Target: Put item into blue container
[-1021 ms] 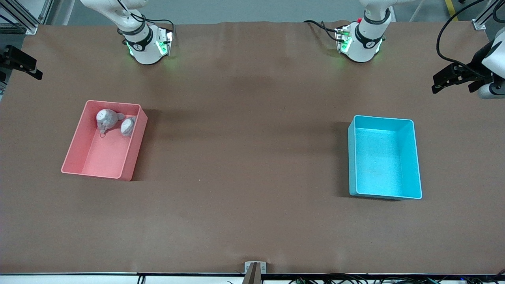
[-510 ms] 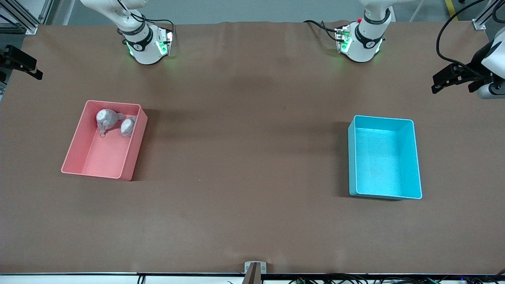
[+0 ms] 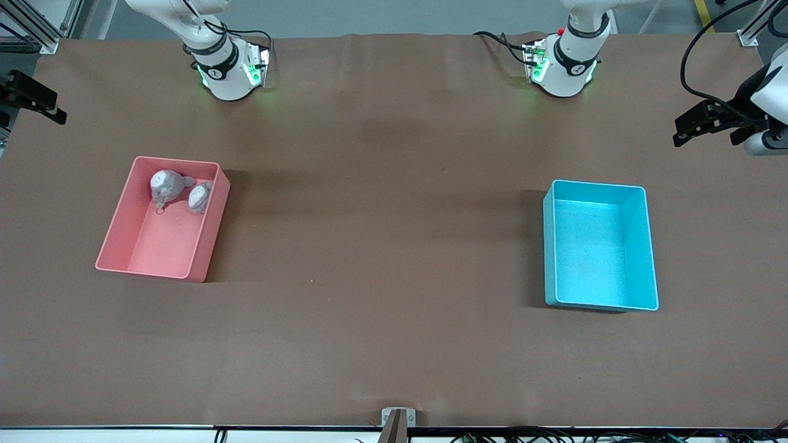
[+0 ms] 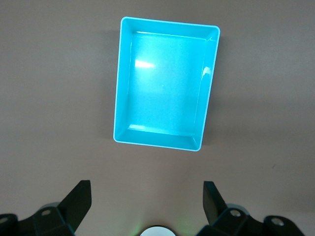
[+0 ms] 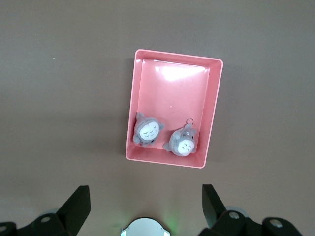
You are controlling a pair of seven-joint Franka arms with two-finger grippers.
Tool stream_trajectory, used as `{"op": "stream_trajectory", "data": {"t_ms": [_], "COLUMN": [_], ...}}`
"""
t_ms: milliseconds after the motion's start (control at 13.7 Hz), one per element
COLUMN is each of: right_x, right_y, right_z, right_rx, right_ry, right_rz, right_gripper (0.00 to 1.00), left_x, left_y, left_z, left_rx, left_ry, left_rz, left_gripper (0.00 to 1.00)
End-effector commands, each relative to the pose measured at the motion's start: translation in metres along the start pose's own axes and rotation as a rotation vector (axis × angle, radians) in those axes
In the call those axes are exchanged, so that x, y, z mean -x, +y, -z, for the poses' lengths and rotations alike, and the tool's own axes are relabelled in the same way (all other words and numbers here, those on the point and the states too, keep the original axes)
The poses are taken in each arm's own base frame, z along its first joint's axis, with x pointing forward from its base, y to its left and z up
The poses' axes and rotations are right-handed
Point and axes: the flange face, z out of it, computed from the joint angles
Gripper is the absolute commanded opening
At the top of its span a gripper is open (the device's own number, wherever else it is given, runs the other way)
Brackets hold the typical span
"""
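Left gripper (image 4: 146,196) and right gripper (image 5: 145,199) gape wide, apparently empty, high over the table.

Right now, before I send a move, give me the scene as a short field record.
blue container: empty, toward the left arm's end of the table
pink bin: toward the right arm's end
plush toys: two, and, both in the pink bin
left gripper: open, high above the blue container
right gripper: open, high above the pink bin
task progress: nothing moved yet

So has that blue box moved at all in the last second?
No. The blue container sits in the same spot on the table, toward the left arm's end, with nothing inside.
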Motion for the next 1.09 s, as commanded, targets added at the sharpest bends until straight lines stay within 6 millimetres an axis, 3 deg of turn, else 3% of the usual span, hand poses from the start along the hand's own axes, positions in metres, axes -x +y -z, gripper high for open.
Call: {"op": "stream_trajectory", "data": {"t_ms": [0, 438, 1021], "right_x": [0.006, 0.007, 0.006], "right_y": [0.002, 0.002, 0.001], "right_z": [-0.001, 0.000, 0.000], "right_rx": [-0.010, -0.009, -0.008], "right_ry": [-0.002, -0.001, -0.001], "right_rz": [-0.002, -0.002, 0.001], "right_gripper": [1.00, 1.00, 1.00], "left_x": [0.001, 0.001, -0.002], "left_y": [-0.001, -0.011, -0.010], "left_z": [0.001, 0.004, 0.002], "left_rx": [0.014, 0.015, 0.016], "left_ry": [0.009, 0.015, 0.024], "left_rz": [-0.009, 0.011, 0.009], "left_gripper": [1.00, 1.00, 1.00]}}
